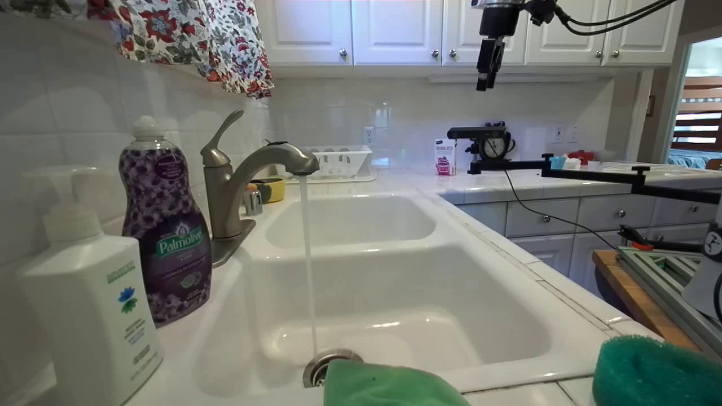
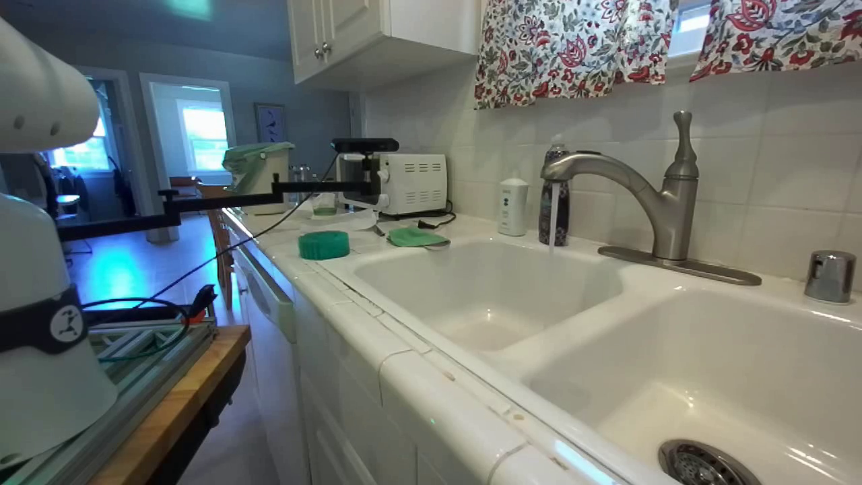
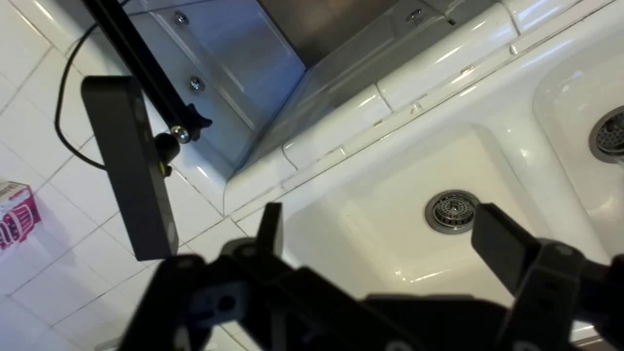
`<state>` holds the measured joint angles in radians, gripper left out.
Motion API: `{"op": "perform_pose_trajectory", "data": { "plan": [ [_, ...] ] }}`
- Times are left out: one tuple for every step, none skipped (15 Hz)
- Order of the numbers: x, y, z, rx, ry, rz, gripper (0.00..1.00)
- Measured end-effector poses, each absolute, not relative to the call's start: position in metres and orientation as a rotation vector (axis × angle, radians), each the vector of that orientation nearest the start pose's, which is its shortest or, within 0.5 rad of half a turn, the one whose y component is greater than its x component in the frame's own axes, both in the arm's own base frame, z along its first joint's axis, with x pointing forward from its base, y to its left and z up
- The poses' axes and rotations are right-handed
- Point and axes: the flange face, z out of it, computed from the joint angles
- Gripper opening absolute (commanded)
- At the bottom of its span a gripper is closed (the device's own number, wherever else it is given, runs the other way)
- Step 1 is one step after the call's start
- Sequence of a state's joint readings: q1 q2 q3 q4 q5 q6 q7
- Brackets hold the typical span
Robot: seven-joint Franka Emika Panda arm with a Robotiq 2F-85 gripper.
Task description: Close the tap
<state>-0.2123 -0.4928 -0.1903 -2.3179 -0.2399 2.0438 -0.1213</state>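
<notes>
Gripper, spread wide: in the wrist view its two black fingers stand far apart, facing each other across bare air, with the white double sink showing between and beyond them, drains in both basins, and a black bar on a boom at the left. In an exterior view, I see the gripper hanging fingers-down before the white upper cabinets, high and well apart from the tap, whose lever is raised and whose arched spout sends a thin stream of water into the nearer basin; a purple soap bottle stands just beside it, a white pump dispenser next to the bottle. In an exterior view, the brushed grey tap rises from its base plate along the wall side of the sink, lever upright, water leaving the spout.
</notes>
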Motion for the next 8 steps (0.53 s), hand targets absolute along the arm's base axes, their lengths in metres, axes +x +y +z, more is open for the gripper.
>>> {"op": "perform_pose_trajectory", "data": {
  "plan": [
    [0.3843,-0.1883,0.5446,-3.299,0.301,-0.289,1.0],
    [0.3843,-0.1883,0.5446,-3.299,0.301,-0.289,1.0],
    [0.3843,-0.1883,0.5446,-3.299,0.301,-0.289,1.0],
    [0.3843,-0.1883,0.5446,-3.299,0.301,-0.289,1.0],
    [0.3843,-0.1883,0.5446,-3.299,0.301,-0.289,1.0],
    [0.3843,-0.1883,0.5446,-3.299,0.301,-0.289,1.0],
    [0.3849,-0.1876,0.5439,-3.297,0.301,-0.287,1.0],
    [0.3872,-0.1853,0.5418,-3.291,0.297,-0.282,1.0]
  ]
}}
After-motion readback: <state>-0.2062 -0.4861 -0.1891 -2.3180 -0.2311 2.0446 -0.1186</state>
